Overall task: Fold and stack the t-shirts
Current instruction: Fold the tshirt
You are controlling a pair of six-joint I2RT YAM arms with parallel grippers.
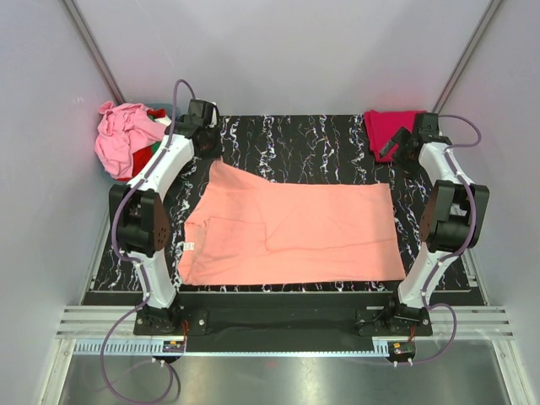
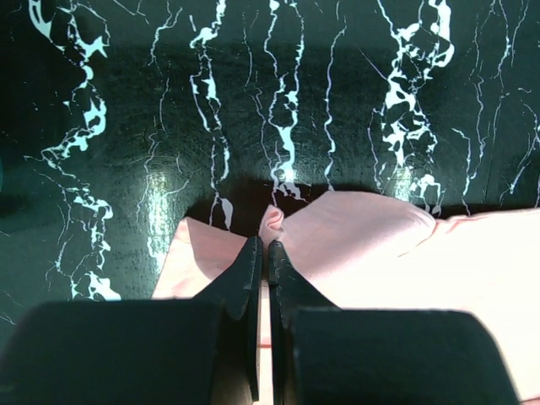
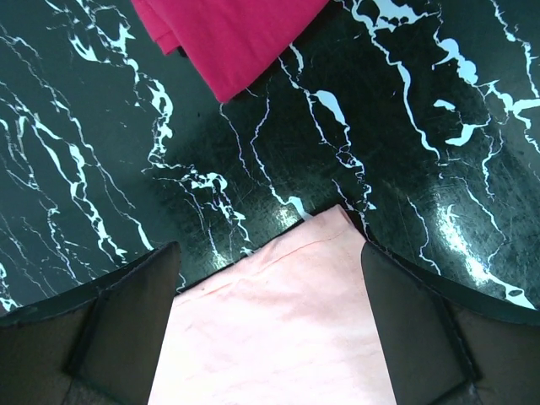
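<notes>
Left jaws are clamped on a pinch of the salmon shirt (image 2: 363,245) at its far left corner, with the cloth puckered up right at the tips. Right jaws are spread wide, and the shirt's far right corner shows in the gap between them; can't tell if they touch it. The shirt lies mostly flat across the middle of the desk (image 1: 295,139). The crimson shirt (image 1: 390,128) sits folded at the far right corner, and a pink, red and white heap (image 1: 126,139) is off the far left.
</notes>
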